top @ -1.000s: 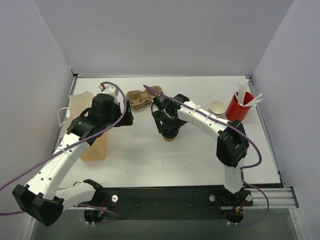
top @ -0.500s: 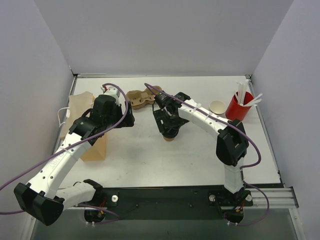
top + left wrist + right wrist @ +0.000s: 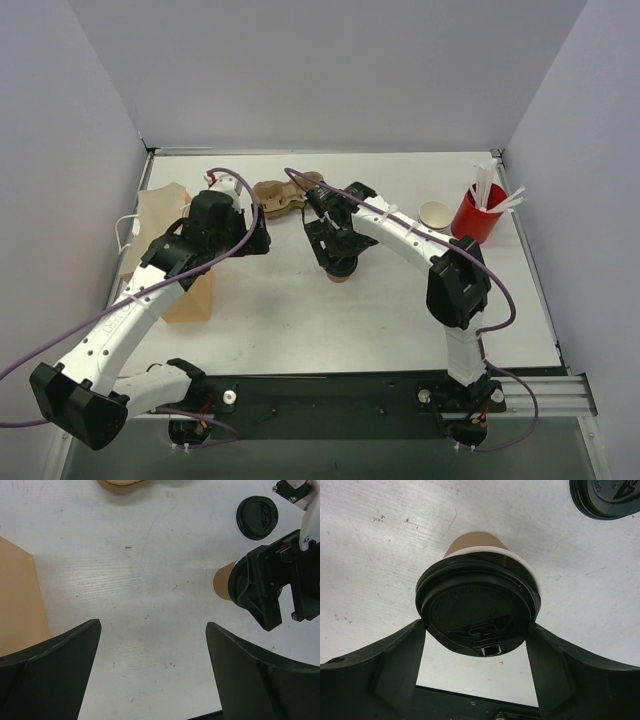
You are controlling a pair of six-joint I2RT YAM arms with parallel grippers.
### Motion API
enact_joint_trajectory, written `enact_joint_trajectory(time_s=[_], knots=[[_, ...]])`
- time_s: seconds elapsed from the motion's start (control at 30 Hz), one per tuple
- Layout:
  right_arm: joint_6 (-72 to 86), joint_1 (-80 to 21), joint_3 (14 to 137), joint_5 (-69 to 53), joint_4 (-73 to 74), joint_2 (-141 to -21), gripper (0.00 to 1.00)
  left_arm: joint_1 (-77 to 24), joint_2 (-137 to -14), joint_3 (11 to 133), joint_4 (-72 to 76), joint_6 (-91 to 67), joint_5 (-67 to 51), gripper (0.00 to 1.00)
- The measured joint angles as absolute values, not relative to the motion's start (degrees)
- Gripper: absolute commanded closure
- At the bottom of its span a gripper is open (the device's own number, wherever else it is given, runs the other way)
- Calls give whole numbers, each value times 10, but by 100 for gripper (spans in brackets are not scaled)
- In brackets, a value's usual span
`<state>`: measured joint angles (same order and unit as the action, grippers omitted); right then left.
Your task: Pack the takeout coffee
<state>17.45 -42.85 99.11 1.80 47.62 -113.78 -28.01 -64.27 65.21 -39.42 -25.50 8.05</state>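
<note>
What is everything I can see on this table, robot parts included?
takeout coffee: one, brown cup with black lid, mid-table
loose lid: one, black, flat beside the coffee
cup carrier: one, brown, far side
paper bag: one, tan, left edge
cream cups: stack, count unclear, far right
red cup: one, holding white straws, far right
table: one, white
left gripper: black, open, empty
right gripper: black, closed on the coffee

Coffee cup (image 3: 341, 277) mostly hidden under right jaws
</note>
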Motion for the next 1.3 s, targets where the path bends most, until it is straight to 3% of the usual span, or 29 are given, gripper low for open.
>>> enact_joint_trajectory(time_s=[0.77,1.3], knots=[[181,-416,1052,17,490,-1163,18,-280,-649,642,-388,-268,70,3],[186,-409,1070,17,491,-1164,18,-280,-652,641,-383,-268,67,3]])
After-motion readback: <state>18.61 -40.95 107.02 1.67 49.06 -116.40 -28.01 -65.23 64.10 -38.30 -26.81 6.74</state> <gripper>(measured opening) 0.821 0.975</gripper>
